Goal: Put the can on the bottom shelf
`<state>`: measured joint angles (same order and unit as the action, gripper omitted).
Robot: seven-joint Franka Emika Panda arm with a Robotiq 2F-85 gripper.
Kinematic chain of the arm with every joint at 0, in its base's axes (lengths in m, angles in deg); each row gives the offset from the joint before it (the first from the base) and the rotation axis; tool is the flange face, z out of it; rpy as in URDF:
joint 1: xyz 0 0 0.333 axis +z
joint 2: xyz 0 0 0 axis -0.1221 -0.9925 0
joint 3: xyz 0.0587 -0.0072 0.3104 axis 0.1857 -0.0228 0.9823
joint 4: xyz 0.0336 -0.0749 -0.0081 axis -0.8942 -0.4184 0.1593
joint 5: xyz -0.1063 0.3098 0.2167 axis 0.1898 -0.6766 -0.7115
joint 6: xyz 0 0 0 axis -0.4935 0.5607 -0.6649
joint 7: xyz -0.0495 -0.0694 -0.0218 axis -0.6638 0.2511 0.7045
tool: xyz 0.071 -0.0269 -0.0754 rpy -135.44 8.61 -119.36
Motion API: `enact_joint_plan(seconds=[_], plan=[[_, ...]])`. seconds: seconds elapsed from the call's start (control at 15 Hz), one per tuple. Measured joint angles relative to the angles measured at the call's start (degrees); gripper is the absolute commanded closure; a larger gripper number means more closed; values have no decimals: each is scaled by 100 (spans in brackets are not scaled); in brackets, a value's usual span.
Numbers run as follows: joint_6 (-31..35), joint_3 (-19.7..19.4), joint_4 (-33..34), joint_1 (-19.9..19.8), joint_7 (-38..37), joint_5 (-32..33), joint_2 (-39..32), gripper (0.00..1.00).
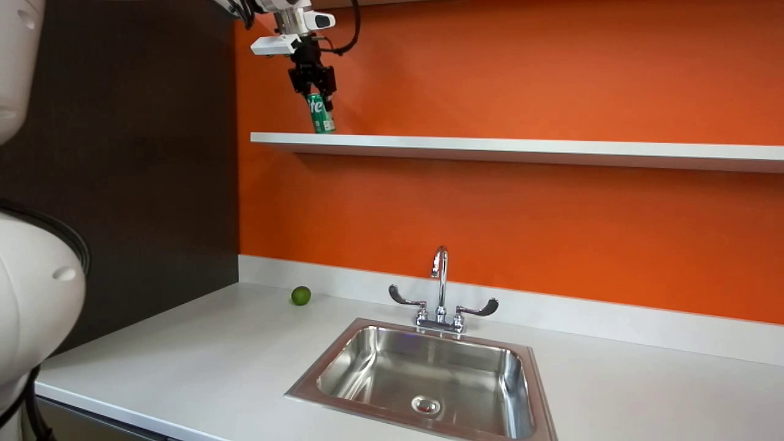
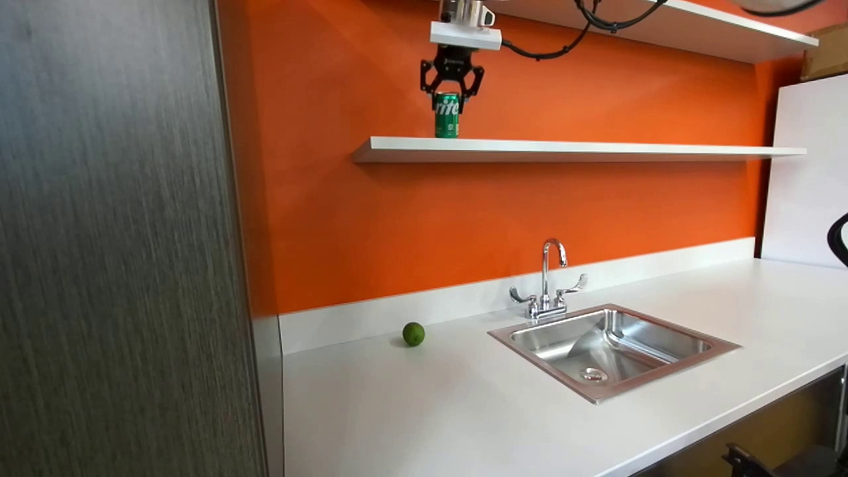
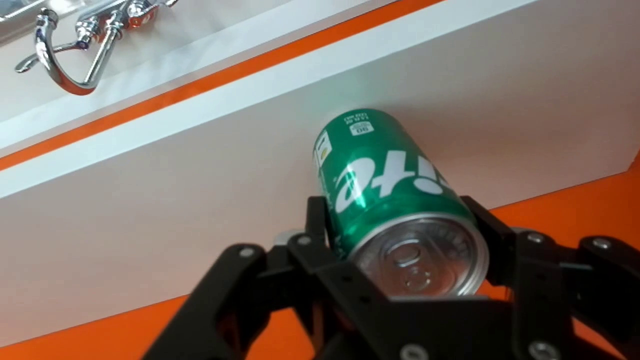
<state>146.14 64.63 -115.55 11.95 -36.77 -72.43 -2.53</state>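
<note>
- A green can (image 2: 446, 124) is held at the bottom shelf (image 1: 551, 147), its base at the white plank's upper surface; whether the whole base touches cannot be made out.
- The black tool (image 2: 448, 106) pinches the can from two sides, its fingers (image 3: 316, 219) on the green wall near the silvery top.
- In both exterior views, the can sits close to the shelf's left-hand end, beneath an arm (image 1: 293, 21) that hangs from the top edge.
- Tilt is hard to judge: in an exterior view the can (image 1: 321, 119) leans slightly, as does the tool, though it looks upright from elsewhere.
- Seen from the wrist, the ring-pull top faces the camera, and white lettering runs upside down across the can's side.
- Below, a small green ball (image 1: 301, 296) lies on the white desk (image 1: 184, 361), near the backsplash (image 1: 612, 320) and left of the steel sink (image 1: 537, 398) in both exterior views.
- A chrome faucet (image 1: 442, 288) with two lever handles (image 1: 488, 307) stands at the sink's back edge, before an orange wall (image 1: 490, 220).
- In an exterior view, a higher shelf (image 2: 689, 33) spans the wall; at right, a cardboard box (image 2: 825, 53) shows above a tall white panel (image 2: 805, 199).
</note>
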Motion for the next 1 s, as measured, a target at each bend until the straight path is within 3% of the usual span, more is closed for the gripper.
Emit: enact_joint_plan(seconds=[0.47, 0.53, 0.73, 1.0], plan=[[-348, -2, 588, 2, -5, 0, -370, 60], [-389, -2, 668, 3, -7, 0, -421, 10], [-533, -9, 923, 7, -60, 0, -576, 0], [-664, -34, 1216, 16, -131, 0, -750, 0]])
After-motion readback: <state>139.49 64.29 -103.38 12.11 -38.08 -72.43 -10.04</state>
